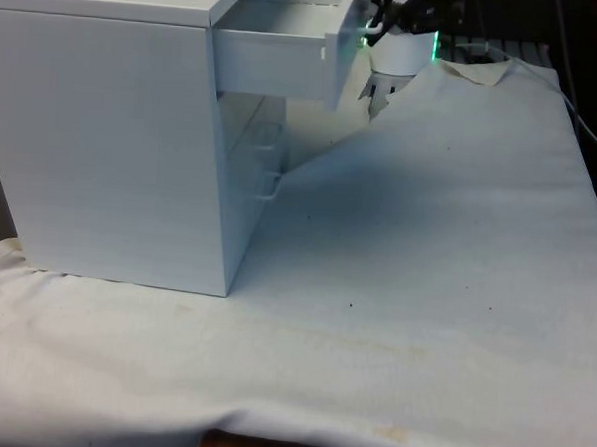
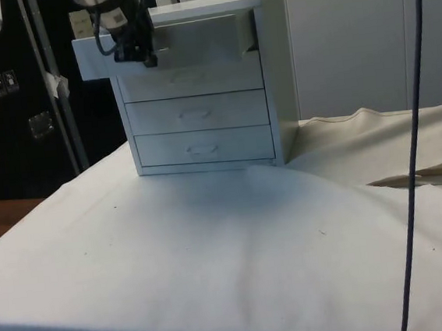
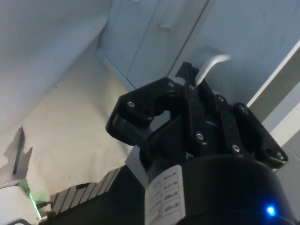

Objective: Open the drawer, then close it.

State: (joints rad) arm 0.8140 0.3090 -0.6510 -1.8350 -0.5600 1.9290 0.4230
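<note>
In the front view, the top drawer (image 1: 277, 57) is standing pulled out of the white chest (image 1: 113, 134), with the gripper (image 1: 389, 18) sitting at the drawer's front panel. In the side view, the gripper (image 2: 138, 50) is hanging against that panel, above the lower drawers (image 2: 198, 128). In the wrist view, the fingers (image 3: 187, 93) are clamping together on the handle (image 3: 211, 65).

Front view faces the white chest of drawers (image 1: 112, 144) side-on; side view faces its drawer fronts (image 2: 200, 113); wrist view sits close against them (image 3: 140, 42).
</note>
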